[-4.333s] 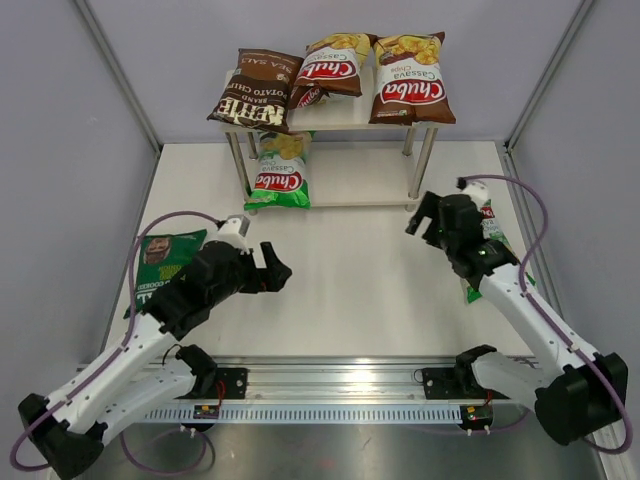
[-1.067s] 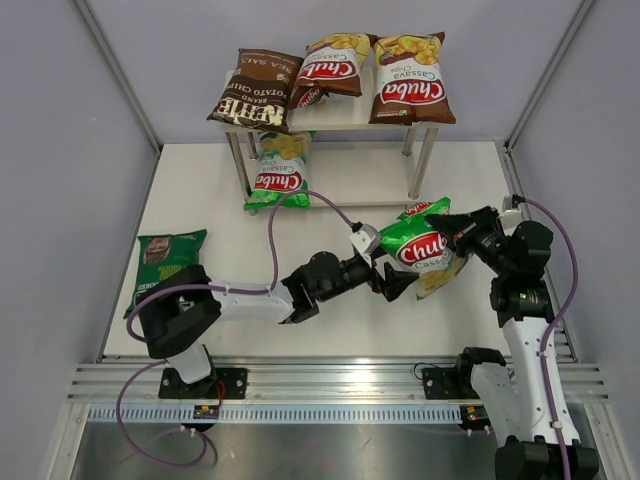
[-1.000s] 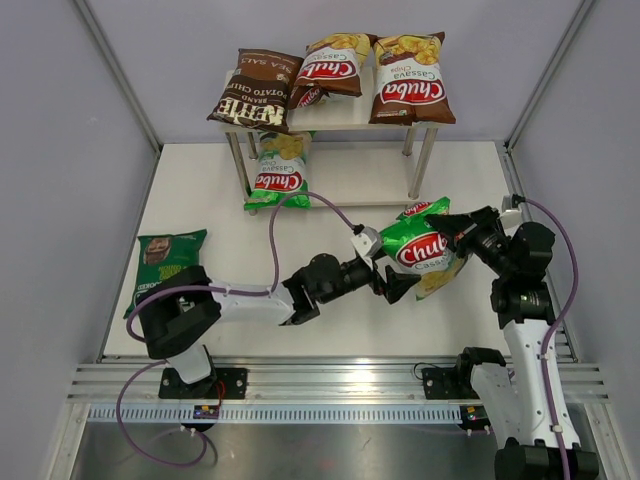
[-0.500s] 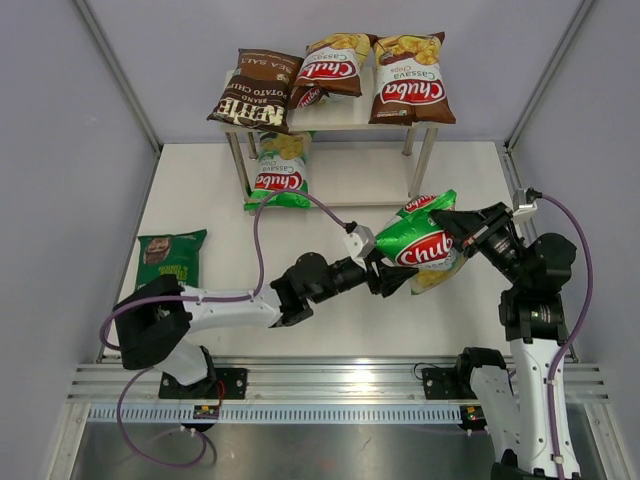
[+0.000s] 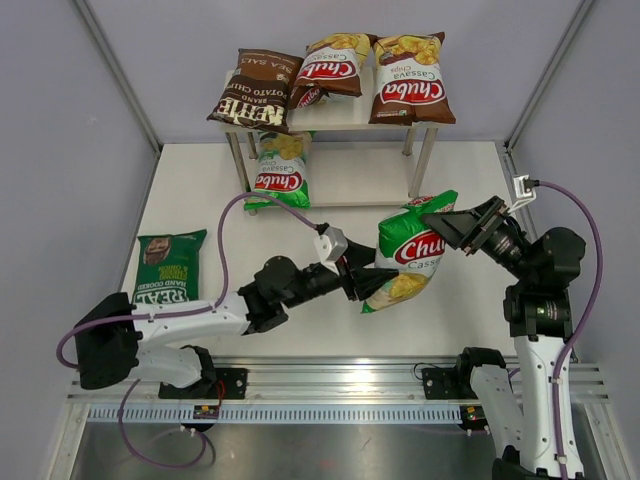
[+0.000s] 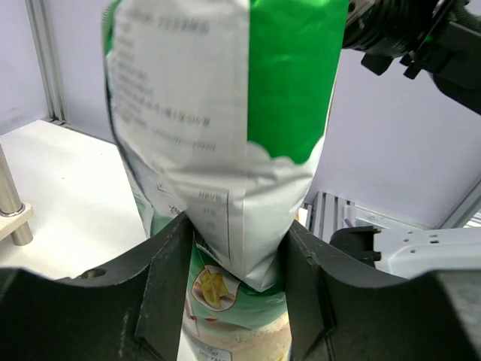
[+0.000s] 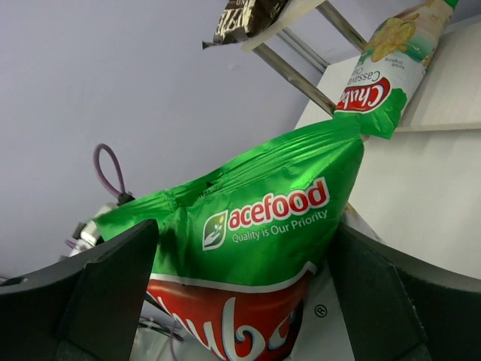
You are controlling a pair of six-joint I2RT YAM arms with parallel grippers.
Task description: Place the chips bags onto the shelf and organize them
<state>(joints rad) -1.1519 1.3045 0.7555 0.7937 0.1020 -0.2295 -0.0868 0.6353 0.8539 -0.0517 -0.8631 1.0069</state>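
Note:
A green Chuba chips bag hangs in the air right of centre. My left gripper is shut on its lower end; its fingers press both sides of the bag. My right gripper stands open around the bag's top, its fingers wide apart. The shelf at the back carries a dark brown Kettle bag and two brown Chuba bags on its upper board. Another green Chuba bag sits at its lower tier. A dark green REAL bag lies flat at the left.
Grey walls with metal corner posts close in the white table. A metal rail runs along the near edge with both arm bases. The shelf's silver legs stand just behind the held bag.
My right gripper has opened and let go of the green Chuba bag's top. My left gripper has closed on its lower end and drawn it leftward.

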